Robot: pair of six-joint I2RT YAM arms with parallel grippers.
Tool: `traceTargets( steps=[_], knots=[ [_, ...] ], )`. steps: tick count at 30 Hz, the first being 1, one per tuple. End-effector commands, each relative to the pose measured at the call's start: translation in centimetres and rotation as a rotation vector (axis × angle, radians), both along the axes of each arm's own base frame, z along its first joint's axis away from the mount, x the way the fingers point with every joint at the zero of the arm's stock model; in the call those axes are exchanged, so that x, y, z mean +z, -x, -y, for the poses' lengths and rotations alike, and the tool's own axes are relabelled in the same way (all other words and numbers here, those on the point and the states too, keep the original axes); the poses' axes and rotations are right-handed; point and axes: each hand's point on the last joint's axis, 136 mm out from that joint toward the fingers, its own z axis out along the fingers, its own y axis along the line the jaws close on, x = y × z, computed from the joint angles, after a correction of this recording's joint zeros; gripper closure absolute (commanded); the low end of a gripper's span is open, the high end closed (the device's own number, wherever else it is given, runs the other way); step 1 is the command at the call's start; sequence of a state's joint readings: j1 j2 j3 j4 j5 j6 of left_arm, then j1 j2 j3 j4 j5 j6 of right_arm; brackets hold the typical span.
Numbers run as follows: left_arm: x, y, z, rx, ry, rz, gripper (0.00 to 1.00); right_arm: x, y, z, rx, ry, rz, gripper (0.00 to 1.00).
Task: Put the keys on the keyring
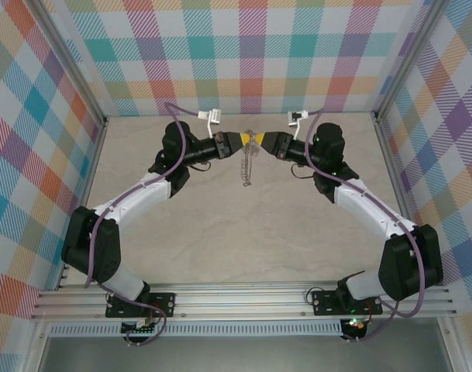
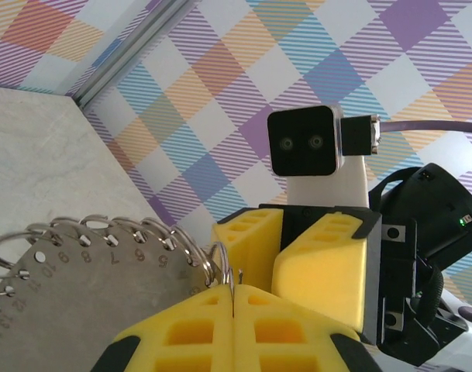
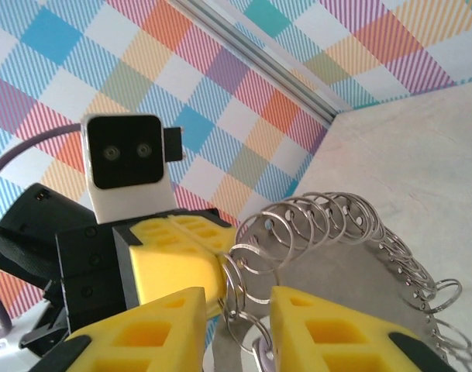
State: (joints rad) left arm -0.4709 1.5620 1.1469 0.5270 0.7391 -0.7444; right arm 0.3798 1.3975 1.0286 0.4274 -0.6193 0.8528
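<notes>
The keyring (image 1: 246, 167), a flat grey metal ring with numbered holes and many silvery wire loops round its rim, hangs in the air between my two grippers at the back of the table. My left gripper (image 2: 234, 293) is shut on one wire loop at the rim of the keyring (image 2: 65, 294). My right gripper (image 3: 237, 298) faces it, open, its yellow fingers on either side of a few wire loops (image 3: 247, 279) without pinching them. A small pale lilac key (image 3: 262, 356) dangles from a loop low between the right fingers.
Checked walls (image 1: 251, 54) close in the back and both sides, with metal rails (image 1: 243, 304) along the near edge. Both arms (image 1: 135, 198) reach inward to meet near the back wall. The right gripper's wrist camera (image 2: 305, 143) sits close in front of the left one.
</notes>
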Motion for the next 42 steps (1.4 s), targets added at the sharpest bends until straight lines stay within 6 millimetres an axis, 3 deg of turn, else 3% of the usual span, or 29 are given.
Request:
traceTargets(
  steps=[1, 8, 29, 42],
  knots=[
    [2.9, 1.6, -0.1, -0.023, 0.048, 0.086, 1.00, 2.7, 0.0, -0.2, 0.025, -0.072, 0.066, 0.72],
    [3.1, 1.7, -0.1, -0.021, 0.049, 0.090, 1.00, 2.5, 0.0, -0.6, 0.054, -0.098, 0.053, 0.76],
    [3.4, 1.3, -0.1, -0.003, 0.056, 0.092, 1.00, 0.2, 0.8, -1.5, 0.097, -0.122, 0.007, 0.76],
    [3.1, 1.1, -0.1, 0.004, 0.054, 0.086, 1.00, 0.3, 1.7, -2.5, 0.131, -0.130, 0.010, 0.74]
  ],
)
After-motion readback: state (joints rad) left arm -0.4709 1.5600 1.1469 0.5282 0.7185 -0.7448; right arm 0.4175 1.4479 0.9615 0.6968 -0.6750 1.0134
